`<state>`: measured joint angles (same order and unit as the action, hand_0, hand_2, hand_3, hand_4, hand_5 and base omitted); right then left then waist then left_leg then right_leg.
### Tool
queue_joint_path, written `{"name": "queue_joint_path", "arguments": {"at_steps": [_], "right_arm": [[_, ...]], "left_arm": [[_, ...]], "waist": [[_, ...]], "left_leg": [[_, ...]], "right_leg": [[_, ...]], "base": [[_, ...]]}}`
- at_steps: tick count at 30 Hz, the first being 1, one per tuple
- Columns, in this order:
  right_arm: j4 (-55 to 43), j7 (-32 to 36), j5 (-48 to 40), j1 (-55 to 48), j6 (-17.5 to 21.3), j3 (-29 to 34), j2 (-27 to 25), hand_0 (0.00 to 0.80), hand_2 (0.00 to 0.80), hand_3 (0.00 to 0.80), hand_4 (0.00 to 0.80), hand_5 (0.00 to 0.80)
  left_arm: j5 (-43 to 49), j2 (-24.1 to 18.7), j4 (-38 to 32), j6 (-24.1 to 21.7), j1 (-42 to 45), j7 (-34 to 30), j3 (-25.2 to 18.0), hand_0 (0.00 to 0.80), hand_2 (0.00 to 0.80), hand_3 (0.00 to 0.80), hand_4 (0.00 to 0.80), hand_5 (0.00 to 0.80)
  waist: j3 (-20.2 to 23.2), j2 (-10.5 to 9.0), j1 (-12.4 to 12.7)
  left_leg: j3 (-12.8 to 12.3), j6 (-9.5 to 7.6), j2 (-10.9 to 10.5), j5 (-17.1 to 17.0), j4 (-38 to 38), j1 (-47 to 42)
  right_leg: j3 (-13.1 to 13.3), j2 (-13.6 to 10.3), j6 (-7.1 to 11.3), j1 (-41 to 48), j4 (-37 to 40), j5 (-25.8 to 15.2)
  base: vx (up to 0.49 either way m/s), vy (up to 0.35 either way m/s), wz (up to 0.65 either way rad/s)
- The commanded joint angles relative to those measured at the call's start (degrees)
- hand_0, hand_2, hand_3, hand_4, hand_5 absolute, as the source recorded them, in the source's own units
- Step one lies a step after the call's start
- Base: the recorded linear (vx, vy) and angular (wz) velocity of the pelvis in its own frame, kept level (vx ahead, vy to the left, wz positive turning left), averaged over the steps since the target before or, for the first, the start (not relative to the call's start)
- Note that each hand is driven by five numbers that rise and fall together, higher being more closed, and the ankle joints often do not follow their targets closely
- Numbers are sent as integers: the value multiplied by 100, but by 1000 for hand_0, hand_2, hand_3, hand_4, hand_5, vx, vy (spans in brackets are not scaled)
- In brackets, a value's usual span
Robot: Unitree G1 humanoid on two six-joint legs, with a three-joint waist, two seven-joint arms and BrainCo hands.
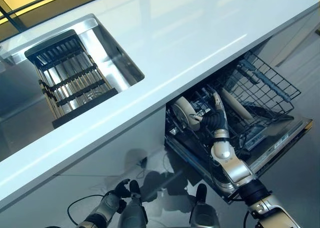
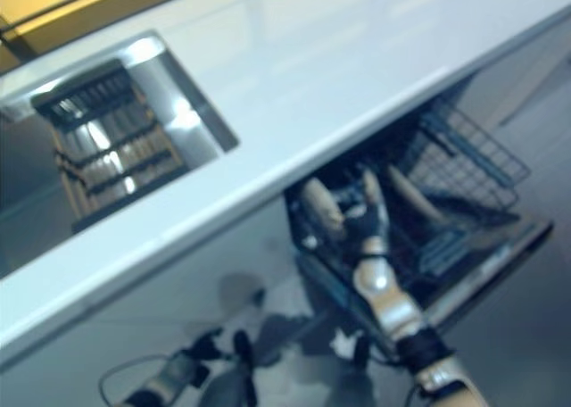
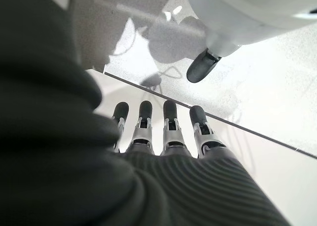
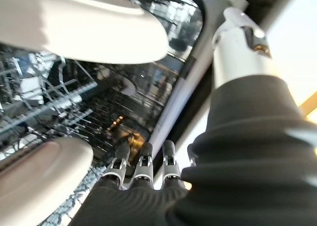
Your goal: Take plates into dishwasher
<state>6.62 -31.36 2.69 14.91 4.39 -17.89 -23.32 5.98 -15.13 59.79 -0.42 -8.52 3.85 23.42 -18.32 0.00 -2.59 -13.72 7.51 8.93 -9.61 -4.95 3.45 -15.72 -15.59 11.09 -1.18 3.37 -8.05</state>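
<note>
The robot's right hand (image 1: pixel 216 119) reaches into the pulled-out dishwasher rack (image 1: pixel 270 88) below the white table (image 1: pixel 165 48), its fingers (image 4: pixel 143 164) straight and relaxed, holding nothing. A cream plate (image 1: pixel 184 113) stands on edge in the rack just to the hand's left, another (image 1: pixel 236 104) just to its right, so the hand sits between them. The left hand (image 1: pixel 120 190) hangs low by the floor, well apart, fingers (image 3: pixel 171 122) straight, idle

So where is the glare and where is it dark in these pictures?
Left eye view: light streaks across the white countertop and gleams on the sink rim. Right wrist view: a plate glows bright, the dishwasher rack behind sits dim with small glints.
</note>
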Motion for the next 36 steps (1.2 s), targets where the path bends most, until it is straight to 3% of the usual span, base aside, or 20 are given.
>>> {"name": "queue_joint_path", "arguments": {"at_steps": [1,10,17,21,26,31,35,36], "right_arm": [[-882,69,-252,-171,596,541,-385,0,0,0,0,0],[-1264,80,-1192,-1056,1116,1446,-565,0,0,0,0,0],[-455,-358,-2587,-1435,1857,2172,-75,0,0,0,0,0],[667,121,-3556,-1533,1708,2441,174,0,0,0,0,0],[2235,1191,-4678,-1490,1383,2638,95,0,0,0,0,0],[3539,1603,-4742,-1071,1107,2678,-188,0,0,0,0,0],[4029,1738,-4749,-847,1078,2690,-332,0,0,0,0,0],[4264,1866,-4677,-734,994,2675,-386,0,0,0,0,0]], "left_arm": [[216,-116,28,-44,-49,80,-70,0,0,0,0,0],[168,-259,21,-51,42,112,-283,0,0,0,0,0],[-17,-318,60,-47,21,129,-253,0,0,0,0,0],[-45,-379,85,-5,-23,103,-239,0,0,0,0,0],[20,-542,37,14,-75,15,-130,0,0,0,0,0],[78,-561,99,-6,-278,-59,21,0,0,0,0,0],[74,-495,123,-75,-358,-74,120,0,0,0,0,0],[11,-440,95,-150,-370,-79,183,0,0,0,0,0]], "waist": [[152,91,-77],[220,-42,-402],[288,-65,-651],[330,-56,-706],[313,23,-612],[218,206,-460],[157,356,-399],[104,478,-343]], "left_leg": [[-333,-302,-74,435,-5,-206],[-573,-285,62,485,-5,-343],[-774,-263,146,530,-5,-477],[-806,-241,158,541,-5,-526],[-666,-200,176,490,-5,-465],[-415,-115,163,378,-5,-266],[-296,-79,154,308,-5,-149],[-228,-59,133,258,-5,-79]], "right_leg": [[62,-16,-41,-195,-594,323],[242,96,13,-184,-544,381],[385,143,15,-153,-532,430],[410,140,5,-117,-529,441],[345,133,-51,-130,-616,475],[262,123,-151,-209,-747,583],[199,118,-214,-264,-827,666],[157,99,-266,-306,-909,738]], "base": [[1,-25,-12],[-5,-36,-13],[12,-32,-16],[36,-48,-8],[10,-116,-1],[-43,-96,5],[-41,-25,13],[-28,17,13]]}}
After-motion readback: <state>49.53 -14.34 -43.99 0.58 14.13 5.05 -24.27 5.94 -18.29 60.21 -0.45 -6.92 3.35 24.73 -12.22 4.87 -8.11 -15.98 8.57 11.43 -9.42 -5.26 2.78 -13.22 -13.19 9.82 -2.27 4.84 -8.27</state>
